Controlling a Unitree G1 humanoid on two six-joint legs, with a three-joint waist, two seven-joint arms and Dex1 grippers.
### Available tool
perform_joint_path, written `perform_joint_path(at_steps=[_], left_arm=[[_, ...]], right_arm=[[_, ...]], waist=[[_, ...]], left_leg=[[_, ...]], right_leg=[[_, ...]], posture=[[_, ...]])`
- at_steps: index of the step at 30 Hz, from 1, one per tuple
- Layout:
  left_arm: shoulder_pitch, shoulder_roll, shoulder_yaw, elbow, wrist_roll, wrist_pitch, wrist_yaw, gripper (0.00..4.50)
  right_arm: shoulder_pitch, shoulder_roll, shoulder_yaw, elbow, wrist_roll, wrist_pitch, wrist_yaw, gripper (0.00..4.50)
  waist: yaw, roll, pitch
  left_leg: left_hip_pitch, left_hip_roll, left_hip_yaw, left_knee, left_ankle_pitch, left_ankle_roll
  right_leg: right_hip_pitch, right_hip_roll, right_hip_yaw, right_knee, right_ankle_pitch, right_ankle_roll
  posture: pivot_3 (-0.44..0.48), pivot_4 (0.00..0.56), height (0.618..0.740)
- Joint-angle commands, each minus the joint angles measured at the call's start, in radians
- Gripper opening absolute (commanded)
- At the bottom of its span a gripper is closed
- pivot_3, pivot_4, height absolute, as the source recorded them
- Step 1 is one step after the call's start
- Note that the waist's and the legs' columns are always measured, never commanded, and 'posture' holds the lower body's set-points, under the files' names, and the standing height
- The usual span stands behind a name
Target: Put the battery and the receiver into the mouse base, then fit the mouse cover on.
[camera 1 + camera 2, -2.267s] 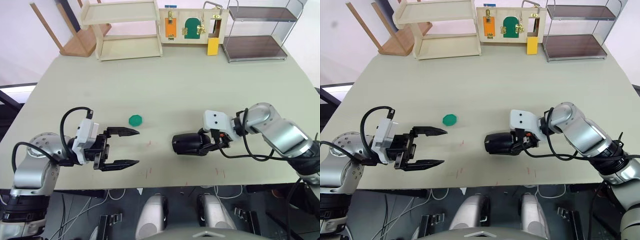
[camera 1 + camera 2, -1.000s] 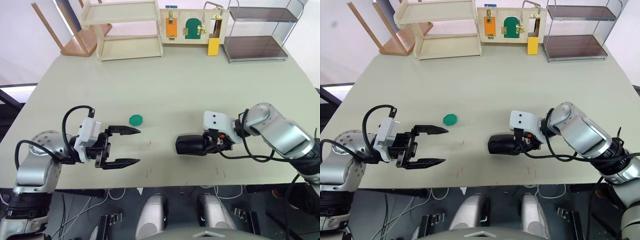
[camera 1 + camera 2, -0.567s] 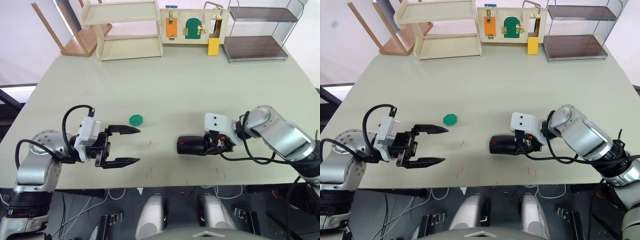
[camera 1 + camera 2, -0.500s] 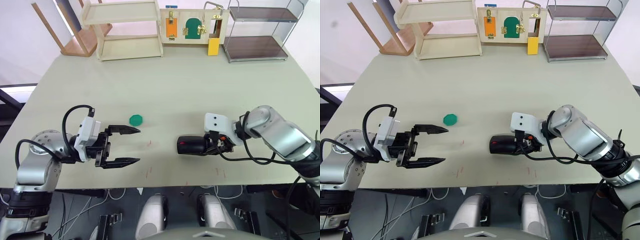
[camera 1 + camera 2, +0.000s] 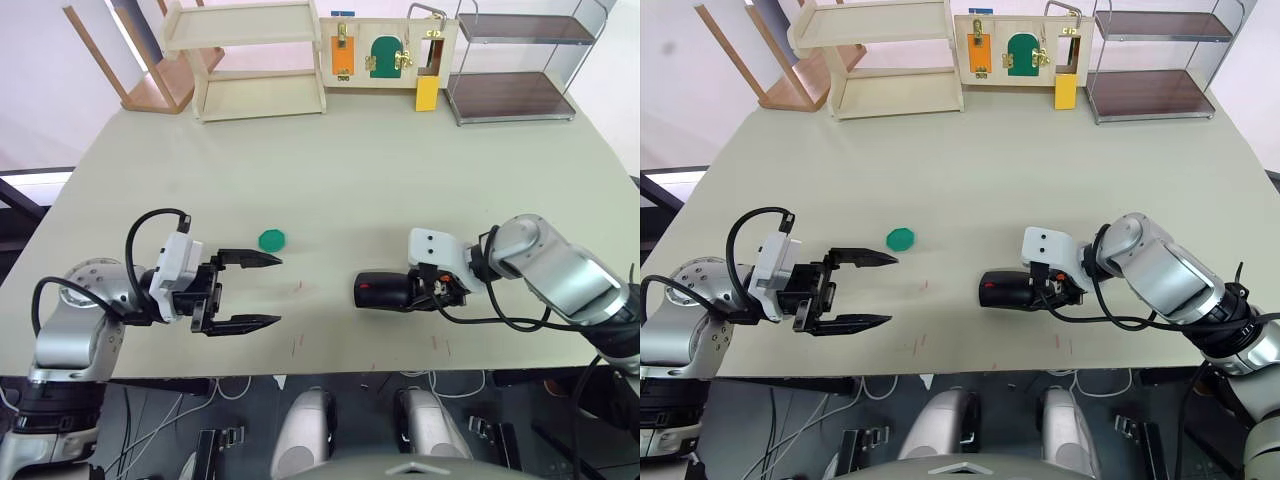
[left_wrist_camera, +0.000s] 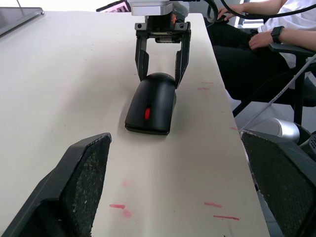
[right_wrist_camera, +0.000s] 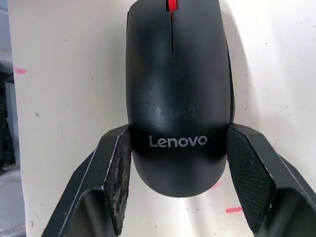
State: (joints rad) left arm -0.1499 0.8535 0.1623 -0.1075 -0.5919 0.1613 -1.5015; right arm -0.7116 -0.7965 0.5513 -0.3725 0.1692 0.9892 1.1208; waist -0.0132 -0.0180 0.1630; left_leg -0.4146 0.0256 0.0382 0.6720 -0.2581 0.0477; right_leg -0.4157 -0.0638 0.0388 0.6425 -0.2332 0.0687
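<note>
Mouse cover [image 7: 177, 98] seated on the mouse, lying on desk [image 5: 400, 180] near front edge. Right tool [image 7: 177, 163] clenched on its rear sides. Left tool [image 5: 262, 290] released, well apart.

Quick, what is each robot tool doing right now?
Left tool: open, holding nothing.
Right tool: fingers straddle the glossy black mouse with its red wheel; grip cannot be told.

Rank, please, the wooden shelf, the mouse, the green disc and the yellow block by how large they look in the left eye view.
1. wooden shelf
2. mouse
3. green disc and yellow block: they look about alike, and the block stands farther from the camera, so I leave them unranked.
</note>
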Motion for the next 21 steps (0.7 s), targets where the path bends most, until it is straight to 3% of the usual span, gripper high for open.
perform_joint_path(at_steps=[1,2,14,21], left_arm=[[-0.009,0.006,0.006,-0.016,-0.008,-0.008,-0.008,4.50],[-0.010,0.006,0.005,-0.016,-0.008,-0.008,-0.007,4.50],[-0.010,0.004,0.001,-0.019,-0.007,-0.009,0.000,4.50],[-0.010,0.003,0.002,-0.015,-0.006,-0.012,0.000,4.50]], right_arm=[[0.006,-0.007,-0.008,-0.009,0.000,-0.004,-0.010,3.96],[0.006,-0.007,-0.009,-0.007,-0.002,-0.008,-0.012,4.41],[0.003,-0.010,-0.019,-0.004,0.000,-0.040,-0.008,4.41],[-0.024,0.053,-0.127,-0.002,0.065,-0.102,-0.018,4.41]], waist=[[0.000,0.000,0.000],[0.000,0.000,0.000],[0.000,0.000,0.000],[-0.001,0.000,0.000]], left_leg=[[0.000,0.000,0.000,0.000,0.000,0.000],[0.000,0.000,0.000,0.000,0.000,0.000],[0.000,0.000,0.000,0.000,0.000,0.000],[0.000,0.000,0.000,0.000,0.000,0.000]], right_leg=[[0.000,0.000,0.000,0.000,0.000,0.000],[0.000,0.000,0.000,0.000,0.000,0.000],[0.000,0.000,0.000,0.000,0.000,0.000],[0.000,0.000,0.000,0.000,0.000,0.000]], posture=[[0.000,0.150,0.740],[0.000,0.150,0.740],[0.000,0.150,0.740],[0.000,0.150,0.740]])
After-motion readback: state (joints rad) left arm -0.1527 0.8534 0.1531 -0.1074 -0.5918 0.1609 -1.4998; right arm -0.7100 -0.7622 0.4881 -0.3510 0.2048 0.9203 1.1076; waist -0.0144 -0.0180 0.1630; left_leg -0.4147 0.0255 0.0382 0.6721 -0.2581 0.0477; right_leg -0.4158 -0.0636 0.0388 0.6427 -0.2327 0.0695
